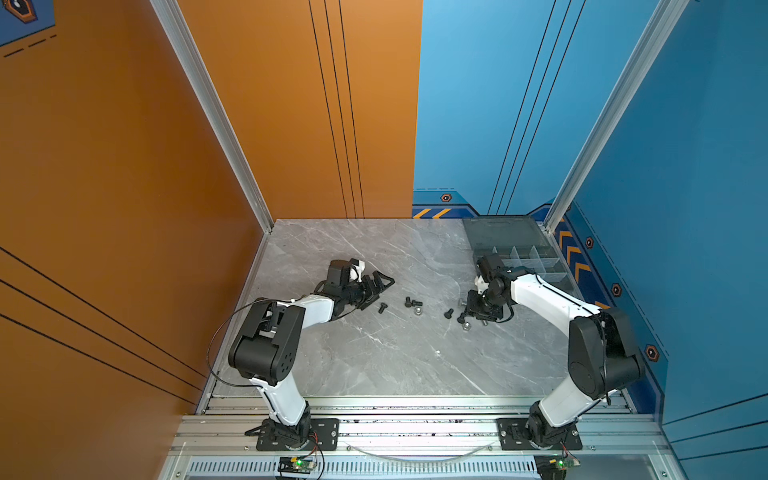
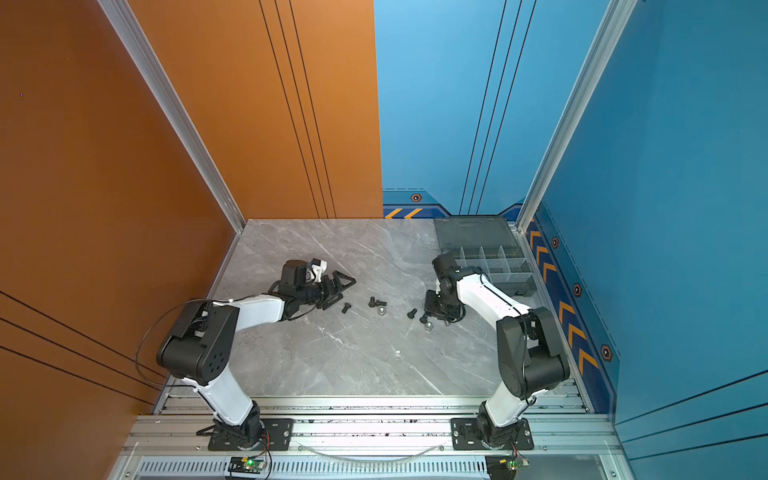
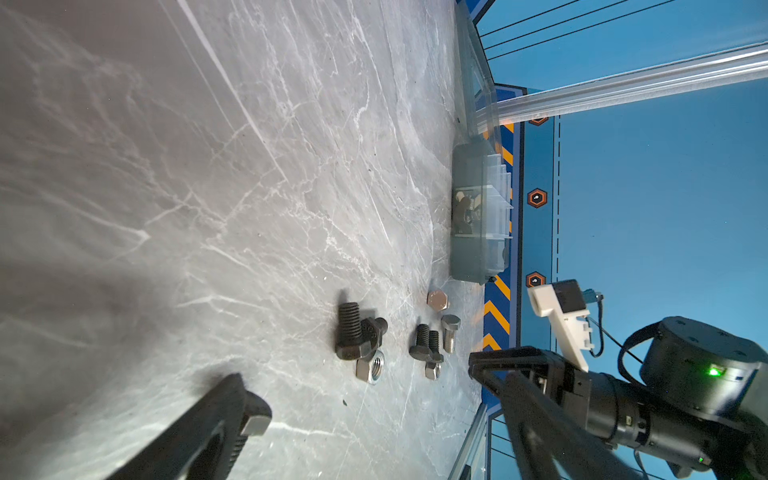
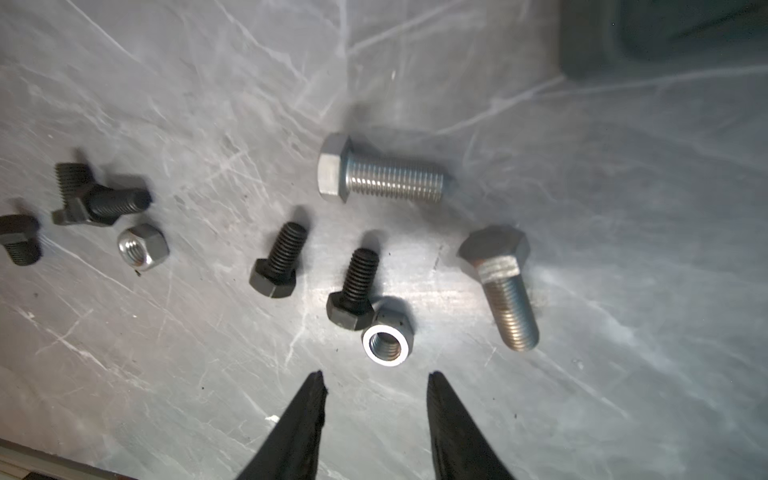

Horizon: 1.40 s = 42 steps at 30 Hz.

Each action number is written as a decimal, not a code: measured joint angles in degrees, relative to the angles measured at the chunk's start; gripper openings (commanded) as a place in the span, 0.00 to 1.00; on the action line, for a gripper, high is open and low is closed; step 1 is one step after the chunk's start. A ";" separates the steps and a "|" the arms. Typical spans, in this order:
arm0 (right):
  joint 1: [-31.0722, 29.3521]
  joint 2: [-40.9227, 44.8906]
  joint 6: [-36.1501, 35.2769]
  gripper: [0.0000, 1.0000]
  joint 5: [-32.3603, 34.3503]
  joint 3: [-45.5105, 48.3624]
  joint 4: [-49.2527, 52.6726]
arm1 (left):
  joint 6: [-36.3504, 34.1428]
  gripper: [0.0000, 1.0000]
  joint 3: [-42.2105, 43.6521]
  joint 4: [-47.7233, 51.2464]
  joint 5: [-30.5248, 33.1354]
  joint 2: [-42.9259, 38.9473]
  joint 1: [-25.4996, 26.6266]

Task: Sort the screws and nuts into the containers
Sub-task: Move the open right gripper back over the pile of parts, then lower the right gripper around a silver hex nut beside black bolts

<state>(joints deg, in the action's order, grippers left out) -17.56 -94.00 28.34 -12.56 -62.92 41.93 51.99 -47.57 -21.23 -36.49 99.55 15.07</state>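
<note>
My right end effector [image 4: 376, 384], jaws parted and empty, hangs near a silver nut [image 4: 387, 344] on the counter [image 4: 166, 374]; my left end effector [image 1: 379, 293] is spread wide, apparently empty.

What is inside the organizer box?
Pale dividers and, through the box wall, a few dark and pale pieces in one compartment. The right arm covers its near compartments in both top views.
</note>
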 measured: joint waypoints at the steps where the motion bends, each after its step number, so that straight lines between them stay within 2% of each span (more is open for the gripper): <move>1: -0.42 0.00 0.48 0.44 0.59 0.13 0.00 | 0.00 0.98 -0.04 0.00 -0.02 0.00 0.00; 22: -6.56 -6.58 3.06 0.44 9.44 -0.79 -0.44 | -0.02 0.98 -0.09 -0.02 -0.17 0.04 0.00; 37: -6.93 -9.27 1.90 0.42 10.80 -2.23 -0.46 | 0.00 0.98 -0.11 -0.02 -0.17 0.44 0.00; 42: -6.93 -9.42 1.09 0.37 11.10 -2.21 -0.44 | 0.00 0.98 -0.09 0.00 -0.17 0.44 -0.02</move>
<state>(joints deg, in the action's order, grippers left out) -24.49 -103.42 29.43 -1.45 -65.12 41.50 51.99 -47.66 -21.23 -36.67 99.98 15.05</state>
